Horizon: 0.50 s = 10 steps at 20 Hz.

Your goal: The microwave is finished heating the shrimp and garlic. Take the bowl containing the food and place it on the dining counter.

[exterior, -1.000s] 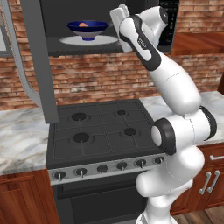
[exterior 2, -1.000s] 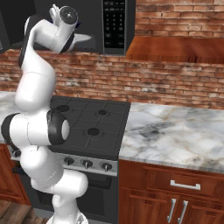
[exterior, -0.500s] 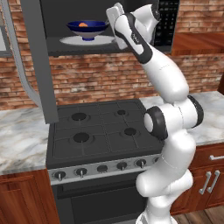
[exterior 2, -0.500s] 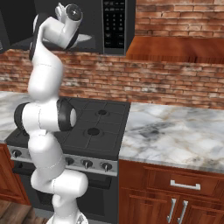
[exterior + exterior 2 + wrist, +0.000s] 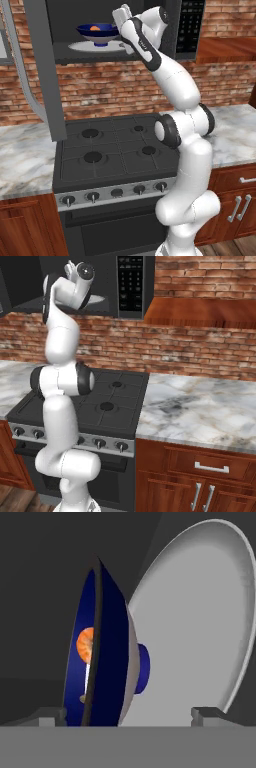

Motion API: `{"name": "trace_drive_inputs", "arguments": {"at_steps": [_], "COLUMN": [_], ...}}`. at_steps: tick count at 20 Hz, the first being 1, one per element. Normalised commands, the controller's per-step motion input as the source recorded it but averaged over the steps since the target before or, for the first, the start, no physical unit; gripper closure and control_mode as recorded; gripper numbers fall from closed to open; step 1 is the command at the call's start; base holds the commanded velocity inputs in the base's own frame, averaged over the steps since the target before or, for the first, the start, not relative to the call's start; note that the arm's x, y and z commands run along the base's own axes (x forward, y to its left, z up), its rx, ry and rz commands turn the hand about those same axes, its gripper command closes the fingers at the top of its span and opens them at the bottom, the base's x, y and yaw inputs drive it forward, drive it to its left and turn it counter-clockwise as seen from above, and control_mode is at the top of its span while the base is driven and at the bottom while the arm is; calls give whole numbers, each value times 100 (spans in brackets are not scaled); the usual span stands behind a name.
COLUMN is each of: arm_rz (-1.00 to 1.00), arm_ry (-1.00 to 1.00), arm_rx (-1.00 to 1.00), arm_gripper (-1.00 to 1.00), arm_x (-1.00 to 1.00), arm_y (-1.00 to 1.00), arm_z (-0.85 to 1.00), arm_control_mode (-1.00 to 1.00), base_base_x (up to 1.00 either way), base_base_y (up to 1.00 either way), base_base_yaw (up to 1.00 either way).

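Microwave [image 5: 112, 30] door swung open at left, above black stove [image 5: 110, 155]. Blue bowl [image 5: 98, 34] sits on white turntable plate [image 5: 95, 46] inside cavity, orange shrimp [image 5: 95, 28] in it. Just right of bowl, hand [image 5: 121, 20] at cavity mouth, fingers spread wide, gripping nothing. In hand view, bowl rim [image 5: 97, 647] lies between fingertips [image 5: 50, 717], shrimp inside. Marble table [image 5: 235, 130] flanks stove at right.
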Motion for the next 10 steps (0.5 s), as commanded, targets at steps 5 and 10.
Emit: {"name": "trace_drive_inputs", "arguments": {"at_steps": [5, 10], "arm_rz": [0, 0], "arm_ry": [0, 0], "arm_rx": [0, 0], "arm_gripper": [-100, -100], "arm_x": [15, 0], "arm_y": [8, 0], "arm_z": [8, 1], "arm_control_mode": [-100, -100], "base_base_x": [0, 0], "base_base_y": [0, 0], "base_base_yaw": [0, 0]}}
